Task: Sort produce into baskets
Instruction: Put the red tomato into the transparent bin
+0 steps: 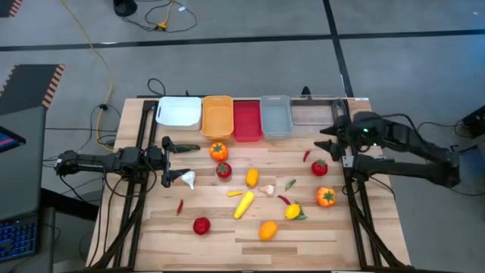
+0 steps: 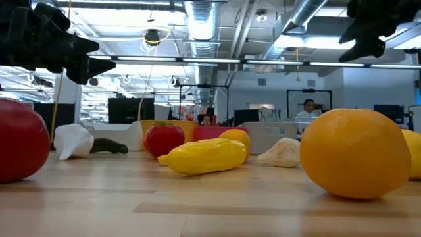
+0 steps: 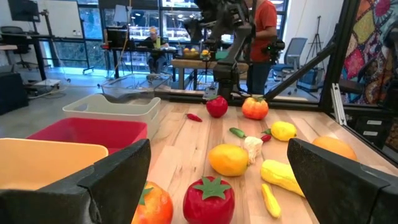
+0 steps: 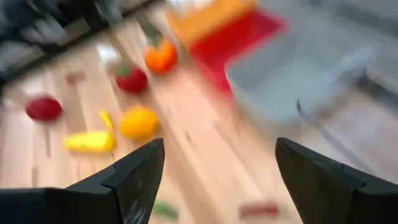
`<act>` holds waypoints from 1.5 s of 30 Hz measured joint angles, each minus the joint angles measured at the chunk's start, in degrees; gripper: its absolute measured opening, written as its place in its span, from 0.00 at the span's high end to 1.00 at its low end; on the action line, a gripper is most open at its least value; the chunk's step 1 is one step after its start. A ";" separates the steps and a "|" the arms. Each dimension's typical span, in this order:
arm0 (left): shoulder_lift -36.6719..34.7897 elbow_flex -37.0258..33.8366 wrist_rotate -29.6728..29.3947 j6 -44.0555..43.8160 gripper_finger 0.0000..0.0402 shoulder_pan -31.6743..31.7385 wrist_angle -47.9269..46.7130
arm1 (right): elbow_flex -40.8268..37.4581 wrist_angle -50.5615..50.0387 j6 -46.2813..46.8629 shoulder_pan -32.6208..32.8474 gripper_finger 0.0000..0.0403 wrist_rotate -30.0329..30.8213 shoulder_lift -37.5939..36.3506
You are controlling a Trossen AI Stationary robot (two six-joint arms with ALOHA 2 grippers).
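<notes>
The produce lies scattered over the wooden table: orange peppers (image 1: 219,151) (image 1: 326,197), tomatoes (image 1: 223,170) (image 1: 320,168) (image 1: 201,225), a yellow corn (image 1: 243,204), lemons (image 1: 292,211), white garlic (image 1: 187,179), red chillies (image 1: 180,205). The baskets stand in a row along the far edge: white (image 1: 179,112), orange (image 1: 217,115), red (image 1: 247,120), grey (image 1: 276,116), clear (image 1: 314,112). My left gripper (image 1: 170,162) stands open and level at the table's left, holding nothing. My right gripper (image 1: 327,141) is open, raised and tipped downward near the clear basket, holding nothing.
A large orange fruit (image 2: 358,153) and a tomato (image 2: 20,139) lie close to the near edge. The arms' frames (image 1: 356,189) stand at both table sides. People (image 3: 264,31) are in the room beyond the table. The right wrist view is blurred.
</notes>
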 joint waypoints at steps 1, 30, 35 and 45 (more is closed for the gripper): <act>0.00 0.00 0.00 0.00 0.09 0.01 0.00 | 1.36 -3.09 0.76 0.00 0.17 -0.04 2.17; 0.00 0.00 0.04 0.00 0.09 0.01 -0.02 | 4.92 -24.33 26.53 6.58 0.18 -3.41 42.71; 0.00 0.00 0.04 0.00 0.09 -0.01 0.00 | 4.92 -24.12 29.35 9.28 0.18 -3.41 46.32; 0.02 0.00 0.04 0.00 0.09 -0.01 0.00 | 3.35 -21.20 30.86 11.37 0.18 -2.95 53.10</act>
